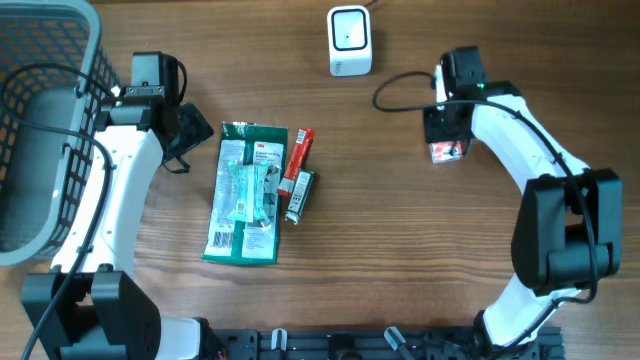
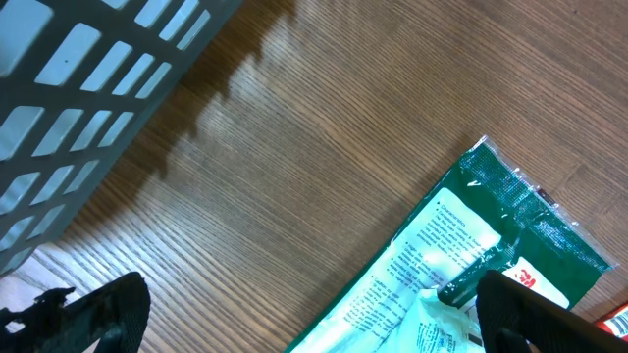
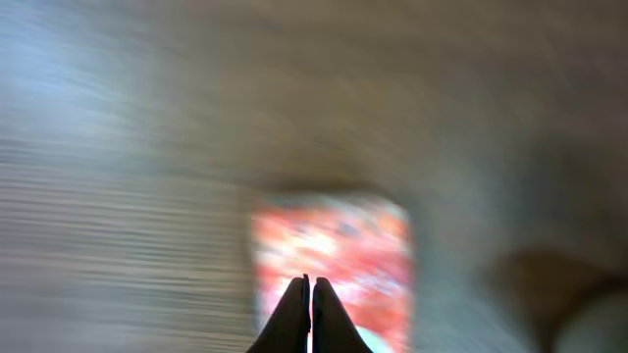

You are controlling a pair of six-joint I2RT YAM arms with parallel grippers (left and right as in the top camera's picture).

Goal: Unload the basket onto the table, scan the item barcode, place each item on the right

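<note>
From overhead I take the white scanner (image 1: pixel 350 41), at the far side of the table (image 1: pixel 400 270), as my mark. The right gripper (image 1: pixel 447 128) sits to the scanner's right and somewhat nearer the robot's base. A small red-and-white item (image 1: pixel 445 152) lies just under its tip. I judge this to be the thing to scan. It is near the scanner so its code can be turned to the window, but it is off to one side and not yet facing it.

Well to the scanner's left and nearer the base, the left gripper (image 1: pixel 192 133) is spread wide and empty, just beside a green packet (image 1: pixel 245 195). A red tube (image 1: pixel 297 160) and a dark tube (image 1: pixel 300 196) lie along the packet's scanner-side edge. The grey basket (image 1: pixel 40 130) is farthest from the scanner.

In the left wrist view, the fingers (image 2: pixel 103 309) are splayed over bare wood with nothing between them, and the packet's top end reaches toward one of them. I'd say this arm is parked clear, leaving the scanner side to the other.

The right wrist view is badly blurred. The fingertips (image 3: pixel 299 309) are pressed together with no gap, and the red item shows directly beyond them. I cannot tell whether they pinch a thin edge of it. The scanner is out of this view.
</note>
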